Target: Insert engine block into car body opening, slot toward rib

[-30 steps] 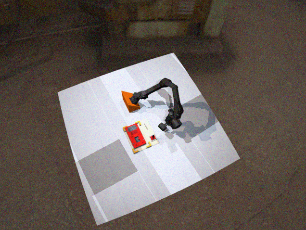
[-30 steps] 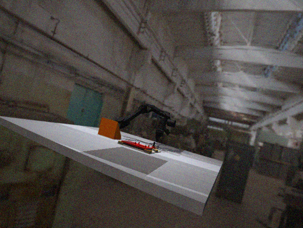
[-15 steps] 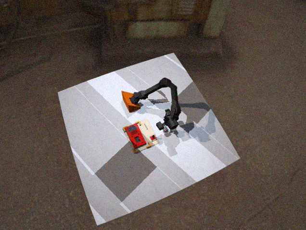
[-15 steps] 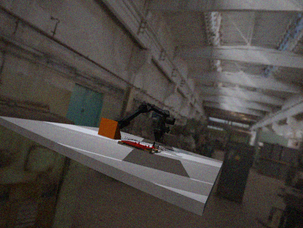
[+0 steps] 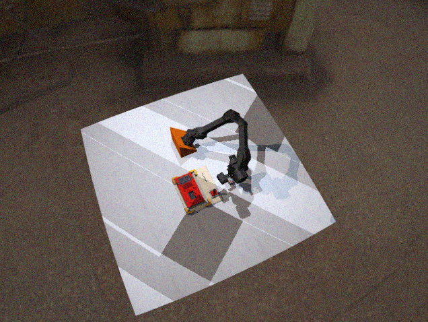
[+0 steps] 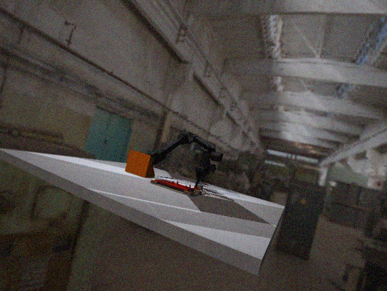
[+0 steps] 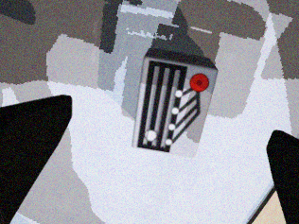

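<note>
The engine block, a small grey block with dark stripes and a red dot, lies on the white table top, apart from the car body. My gripper is open and empty. It hangs straight above the block, with one finger on each side of it and clear of it. The red car body lies flat on a beige board with yellow corners, just left of the gripper in the top view. Its opening and rib are too small to make out.
The arm's orange wedge base stands behind the board. A small red piece sits on the board's edge nearest the gripper. The table top is a white slab with grey patches and ends in open edges all round.
</note>
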`<state>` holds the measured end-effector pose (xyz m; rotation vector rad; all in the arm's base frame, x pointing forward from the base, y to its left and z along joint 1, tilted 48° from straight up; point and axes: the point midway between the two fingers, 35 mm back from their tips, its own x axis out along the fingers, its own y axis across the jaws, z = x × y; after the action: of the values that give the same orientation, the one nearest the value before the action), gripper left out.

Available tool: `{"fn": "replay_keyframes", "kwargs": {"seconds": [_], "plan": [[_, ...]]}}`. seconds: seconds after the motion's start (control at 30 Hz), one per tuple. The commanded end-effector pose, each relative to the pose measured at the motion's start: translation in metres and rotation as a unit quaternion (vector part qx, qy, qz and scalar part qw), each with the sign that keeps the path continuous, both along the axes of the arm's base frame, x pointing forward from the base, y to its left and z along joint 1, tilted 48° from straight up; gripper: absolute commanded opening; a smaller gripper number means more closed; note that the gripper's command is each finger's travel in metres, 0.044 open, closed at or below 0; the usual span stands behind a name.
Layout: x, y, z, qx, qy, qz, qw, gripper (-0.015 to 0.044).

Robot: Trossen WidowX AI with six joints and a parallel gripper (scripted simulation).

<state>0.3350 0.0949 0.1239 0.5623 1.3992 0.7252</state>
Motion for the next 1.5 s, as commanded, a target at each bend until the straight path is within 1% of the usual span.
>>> {"fn": "replay_keyframes", "kwargs": {"seconds": [0.0, 0.43, 0.83, 1.07, 1.17, 1.47], "plan": [[-0.002, 0.006, -0.006, 0.003, 0.005, 0.001, 1.0, 0.044], [-0.002, 0.02, -0.018, 0.003, 0.005, 0.001, 1.0, 0.044], [-0.002, 0.02, -0.018, 0.003, 0.005, 0.001, 1.0, 0.0125], [-0.002, 0.02, -0.018, 0.003, 0.005, 0.001, 1.0, 0.0078], [-0.001, 0.018, -0.017, 0.003, 0.005, 0.001, 1.0, 0.0], [0.003, -0.003, 0.0, 0.0, 0.004, -0.002, 1.0, 0.0]]}}
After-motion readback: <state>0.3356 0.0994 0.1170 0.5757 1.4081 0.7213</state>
